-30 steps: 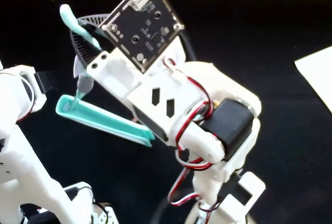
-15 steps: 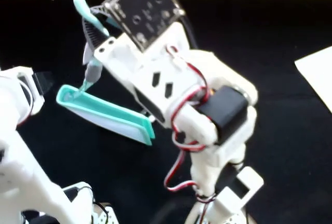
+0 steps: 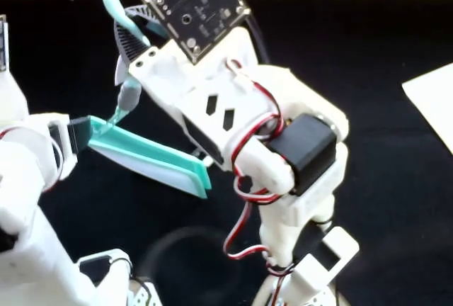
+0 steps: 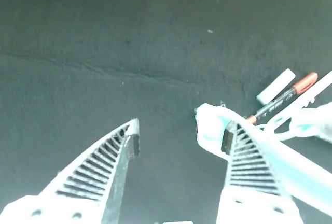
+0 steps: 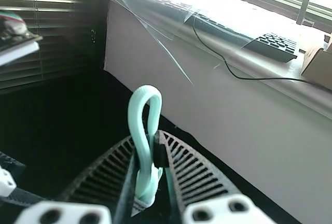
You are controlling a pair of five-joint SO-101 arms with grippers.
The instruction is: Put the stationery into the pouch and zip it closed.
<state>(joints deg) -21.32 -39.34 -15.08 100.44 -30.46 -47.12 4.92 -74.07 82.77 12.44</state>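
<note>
One teal pouch (image 3: 152, 159), resting on the table.
Right gripper (image 5: 155, 149) clamped on its loop (image 5: 144, 105); left gripper (image 4: 181, 136) spread wide, one finger (image 4: 246, 167) touching pouch end; beyond, red-capped pen (image 4: 282, 99), perhaps eraser (image 4: 275, 86).

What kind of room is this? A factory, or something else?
Most likely an office or hobby lab rather than a factory. Window blinds hang in the background, a computer keyboard sits on a ledge by the window, and small white robot arms stand at a black-covered table.
</note>
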